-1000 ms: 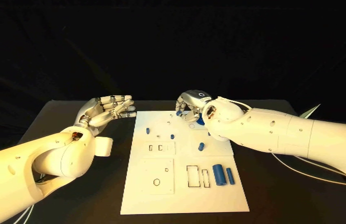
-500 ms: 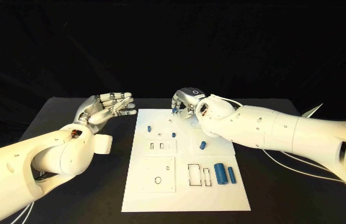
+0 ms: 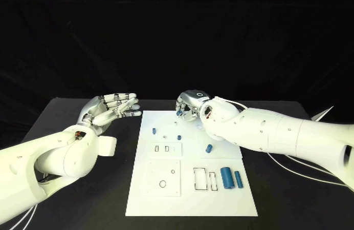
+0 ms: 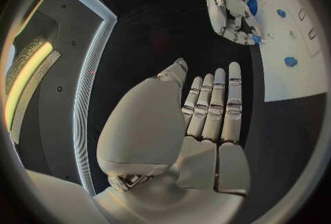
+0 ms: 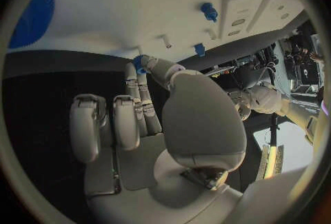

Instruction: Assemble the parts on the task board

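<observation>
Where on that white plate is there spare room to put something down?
The near edge of the white plate, below the two blue cylinders and the outlined slots, is bare. The far end is crowded: small blue pieces and the right robot hand.

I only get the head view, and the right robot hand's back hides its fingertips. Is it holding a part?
Observer: Yes. The right wrist view shows the right robot hand pinching a small blue part between thumb and finger.
Operator: Where's that part?
Observer: In the left wrist view it's right at the task board's edge.
Operator: Left palm?
Observer: The left wrist view shows the left robot hand flat, with nothing in it.
</observation>
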### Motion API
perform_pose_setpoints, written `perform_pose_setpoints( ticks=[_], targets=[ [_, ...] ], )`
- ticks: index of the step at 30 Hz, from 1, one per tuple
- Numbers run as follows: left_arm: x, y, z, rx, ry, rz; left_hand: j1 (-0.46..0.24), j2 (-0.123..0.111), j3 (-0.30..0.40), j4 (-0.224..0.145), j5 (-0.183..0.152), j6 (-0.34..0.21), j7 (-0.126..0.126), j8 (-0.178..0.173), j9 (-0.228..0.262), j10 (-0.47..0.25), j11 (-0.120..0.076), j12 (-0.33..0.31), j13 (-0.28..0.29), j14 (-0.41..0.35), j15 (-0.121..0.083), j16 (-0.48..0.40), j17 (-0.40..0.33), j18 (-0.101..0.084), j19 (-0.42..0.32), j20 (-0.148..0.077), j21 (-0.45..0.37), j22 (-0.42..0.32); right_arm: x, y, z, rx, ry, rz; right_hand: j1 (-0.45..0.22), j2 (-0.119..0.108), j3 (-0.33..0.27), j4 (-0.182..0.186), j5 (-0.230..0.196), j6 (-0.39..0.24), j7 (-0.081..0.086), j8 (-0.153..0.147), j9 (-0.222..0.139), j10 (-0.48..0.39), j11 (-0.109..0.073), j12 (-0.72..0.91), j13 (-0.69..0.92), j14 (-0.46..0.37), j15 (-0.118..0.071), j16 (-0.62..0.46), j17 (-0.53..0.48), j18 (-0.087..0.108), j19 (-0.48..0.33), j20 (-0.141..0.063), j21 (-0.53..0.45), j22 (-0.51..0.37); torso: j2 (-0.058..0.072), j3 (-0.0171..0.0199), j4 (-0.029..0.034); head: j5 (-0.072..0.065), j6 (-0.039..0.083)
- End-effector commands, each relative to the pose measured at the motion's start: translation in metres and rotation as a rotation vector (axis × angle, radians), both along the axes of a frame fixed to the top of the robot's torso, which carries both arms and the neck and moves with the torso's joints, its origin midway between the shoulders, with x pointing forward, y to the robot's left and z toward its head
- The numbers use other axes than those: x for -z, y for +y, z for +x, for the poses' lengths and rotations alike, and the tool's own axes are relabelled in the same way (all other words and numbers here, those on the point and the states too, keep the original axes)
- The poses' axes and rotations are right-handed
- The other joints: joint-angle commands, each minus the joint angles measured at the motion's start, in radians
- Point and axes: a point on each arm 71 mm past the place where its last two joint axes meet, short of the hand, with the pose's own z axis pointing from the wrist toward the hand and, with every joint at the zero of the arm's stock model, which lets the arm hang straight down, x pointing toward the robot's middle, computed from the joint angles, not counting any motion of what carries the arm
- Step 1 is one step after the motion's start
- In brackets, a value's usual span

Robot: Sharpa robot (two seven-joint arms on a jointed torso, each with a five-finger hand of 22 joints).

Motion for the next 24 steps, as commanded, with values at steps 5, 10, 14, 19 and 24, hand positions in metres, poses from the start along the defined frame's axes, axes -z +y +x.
perform_pose_setpoints(
  ticks=[5,10,14,19,24],
  targets=[
    [-0.0022,-0.0029,0.0002,0.022,-0.009,-0.009,0.005,-0.005,0.003,-0.001,-0.004,-0.005,-0.001,0.006,0.001,0.007,0.001,-0.005,-0.001,-0.004,-0.002,-0.006,0.001,0.010,0.005,-0.003,0.007,0.001,0.0031,0.0038,0.0006,-0.012,0.018,-0.023,-0.009,0.000,0.007,-0.002,0.001,-0.010,0.002,-0.004,0.024,-0.005,0.006,-0.007,0.002,0.056,0.002,0.005,-0.003,-0.013,0.013,-0.001,0.000,0.086,0.001,0.0001,0.0010,0.002,0.000],
    [-0.0024,-0.0031,0.0004,0.022,-0.009,-0.010,0.005,-0.005,0.003,-0.001,-0.004,-0.005,-0.001,0.006,0.001,0.007,0.001,-0.005,-0.001,-0.004,-0.002,-0.006,0.001,0.010,0.005,-0.003,0.007,0.001,0.0055,0.0041,0.0014,-0.010,0.031,-0.034,-0.017,-0.006,0.009,-0.002,0.001,-0.019,0.005,-0.007,0.028,-0.015,0.010,-0.014,0.002,0.055,0.005,0.006,-0.005,-0.011,0.008,0.001,-0.006,0.078,0.002,-0.0012,0.0010,-0.003,-0.003],
    [-0.0024,-0.0027,0.0007,0.022,-0.009,-0.009,0.005,-0.005,0.003,-0.001,-0.004,-0.005,-0.001,0.006,0.001,0.007,0.001,-0.005,-0.001,-0.004,-0.002,-0.006,0.001,0.010,0.005,-0.003,0.007,0.001,0.0076,0.0045,0.0011,-0.011,0.047,-0.045,-0.018,-0.007,0.009,-0.002,0.001,-0.022,0.006,-0.009,0.029,-0.017,0.011,-0.015,0.002,0.055,0.006,0.005,-0.005,-0.011,0.008,0.002,-0.006,0.078,0.002,-0.0001,0.0005,0.000,-0.006],
    [-0.0025,-0.0023,0.0010,0.021,-0.009,-0.009,0.005,-0.005,0.003,-0.002,-0.004,-0.005,-0.002,0.006,0.001,0.008,0.001,-0.006,-0.001,-0.004,-0.002,-0.007,0.003,0.010,0.005,-0.003,0.009,0.002,0.0096,0.0046,0.0009,-0.010,0.057,-0.053,-0.023,-0.011,0.010,-0.002,0.001,-0.027,0.008,-0.011,0.030,-0.022,0.013,-0.019,0.002,0.054,0.008,0.005,-0.007,-0.010,0.005,0.004,-0.010,0.073,0.003,-0.0004,-0.0006,0.006,-0.006],
    [-0.0025,-0.0020,0.0014,0.021,-0.008,-0.008,0.005,-0.006,0.003,-0.002,-0.004,-0.005,-0.002,0.006,0.001,0.008,0.001,-0.006,-0.001,-0.005,-0.002,-0.007,0.004,0.010,0.004,-0.003,0.010,0.003,0.0105,0.0043,0.0007,-0.005,0.060,-0.058,-0.025,-0.013,0.010,-0.002,0.001,-0.030,0.009,-0.013,0.031,-0.026,0.014,-0.021,0.002,0.054,0.009,0.005,-0.007,-0.010,0.005,0.005,-0.009,0.074,0.002,0.0002,0.0004,0.004,-0.011]
  ],
)
